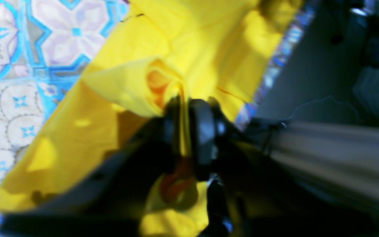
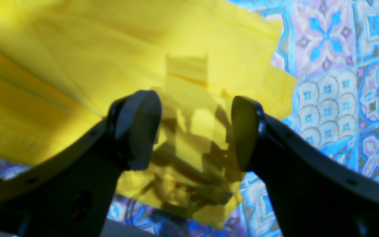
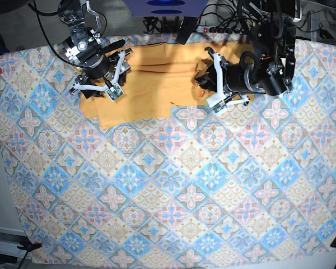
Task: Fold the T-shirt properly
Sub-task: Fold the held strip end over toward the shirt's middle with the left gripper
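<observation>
Lying across the far part of the tablecloth [image 3: 168,185], the T-shirt [image 3: 151,84] is a wide, partly gathered band of mustard fabric, with several layers already on top of each other. It sits between the two arms and near the far table edge.

The left gripper [image 1: 186,128] stands at the end of the shirt that is on the right of the base view. In its wrist view a thin fold of yellow cloth passes between the two black pads, which are close together with only a narrow gap. Whether the pads really press the cloth or are loosening, I cannot tell for sure.

The right gripper [image 2: 196,131] hovers at the other end, just above the fabric. Its jaws are wide apart and nothing is between them; only their shadow falls on the cloth.

I judge the shirt to be light, soft and limp. It will sag and wrinkle when lifted, and a single layer can slip away from the layers under it. So a good hold is at an edge or a corner, where the hem or the reddish seam makes the cloth a little thicker, and both ends should be taken together to keep the fold straight. Pinching in the middle would only bunch it.
</observation>
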Tool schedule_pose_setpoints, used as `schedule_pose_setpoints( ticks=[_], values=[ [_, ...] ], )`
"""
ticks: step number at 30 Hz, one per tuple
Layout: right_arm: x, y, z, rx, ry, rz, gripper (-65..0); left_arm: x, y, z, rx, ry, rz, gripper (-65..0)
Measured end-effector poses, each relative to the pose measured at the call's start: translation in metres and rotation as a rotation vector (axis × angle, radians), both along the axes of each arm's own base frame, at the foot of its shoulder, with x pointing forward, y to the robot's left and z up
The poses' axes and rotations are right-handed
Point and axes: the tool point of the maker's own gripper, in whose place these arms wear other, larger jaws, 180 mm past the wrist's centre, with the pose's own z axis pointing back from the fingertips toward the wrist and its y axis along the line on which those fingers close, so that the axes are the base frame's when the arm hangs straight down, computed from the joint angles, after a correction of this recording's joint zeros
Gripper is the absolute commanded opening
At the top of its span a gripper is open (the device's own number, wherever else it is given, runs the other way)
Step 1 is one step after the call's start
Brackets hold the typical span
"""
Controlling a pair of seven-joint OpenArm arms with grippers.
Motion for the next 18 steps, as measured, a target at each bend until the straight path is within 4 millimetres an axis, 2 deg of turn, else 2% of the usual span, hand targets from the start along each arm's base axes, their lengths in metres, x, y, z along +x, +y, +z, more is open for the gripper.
schedule_pose_setpoints(
  ticks=[2,4,10,12,18],
  values=[
    [0.001,0.000,0.001,0.000,-0.003,0.000,-28.6,-0.002,0.001,-0.008,0.025,0.016,0.011,-45.0],
    [0.001,0.001,0.001,0.003,-0.005,-0.001,-28.6,-0.006,-0.003,-0.012,0.046,0.025,-0.013,-45.0],
    [0.001,0.001,0.000,0.005,-0.002,-0.001,-28.6,-0.004,-0.046,-0.007,0.018,-0.015,-0.107,-45.0],
    [0.001,0.001,0.001,0.004,-0.003,-0.001,-28.6,-0.008,-0.047,-0.010,0.049,-0.008,-0.125,-44.3],
    [0.000,0.001,0.000,0.004,-0.001,-0.001,-28.6,0.005,-0.046,-0.005,0.052,-0.041,-0.119,-44.3]
  ],
)
